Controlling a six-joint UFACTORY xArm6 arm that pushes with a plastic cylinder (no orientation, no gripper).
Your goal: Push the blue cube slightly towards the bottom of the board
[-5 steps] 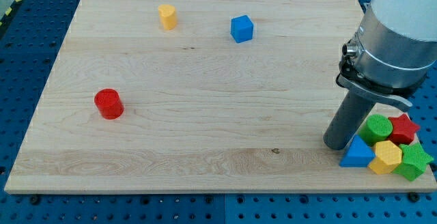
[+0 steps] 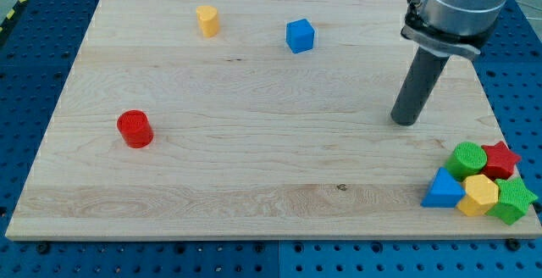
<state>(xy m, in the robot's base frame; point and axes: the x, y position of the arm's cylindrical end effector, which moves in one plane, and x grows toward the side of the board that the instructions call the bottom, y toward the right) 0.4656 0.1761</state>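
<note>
The blue cube (image 2: 300, 36) sits near the view's top, a little right of centre on the wooden board (image 2: 254, 193). My tip (image 2: 406, 120) rests on the board at the view's right, well to the right of and below the blue cube, and apart from it. The dark rod rises from the tip toward the view's top right.
A yellow block (image 2: 207, 20) stands left of the blue cube. A red cylinder (image 2: 135, 129) sits at the view's left. At the bottom right lie a blue triangle (image 2: 443, 189), a green cylinder (image 2: 467, 158), a red star (image 2: 500, 158), a yellow block (image 2: 480, 195) and a green star (image 2: 514, 202).
My tip has moved toward the view's top and slightly left, away from the cluster at the bottom right. No block has moved.
</note>
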